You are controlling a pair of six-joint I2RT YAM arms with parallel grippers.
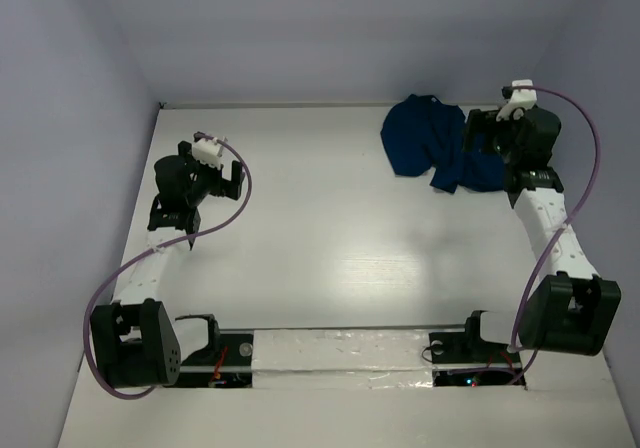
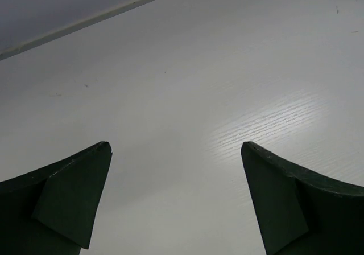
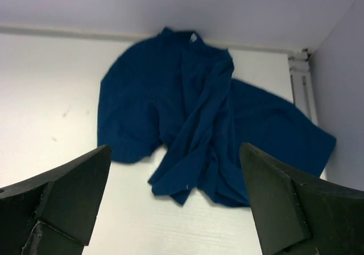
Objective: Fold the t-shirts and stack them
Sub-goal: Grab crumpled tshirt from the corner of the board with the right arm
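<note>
Left arm, right arm outstretched — fingers of both spread wide.

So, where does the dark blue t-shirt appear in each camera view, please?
Top external: the t-shirt lies crumpled at the upper right, near the back wall.
Left wrist: only a sliver of it shows, in the top right corner.
Right wrist: in the centre of the picture, beyond the open right pincer.
Shared landmark: the seam where the table meets the back wall, seen in all three.

Navy t-shirt, crumpled, unfolded, table's far right corner
</note>
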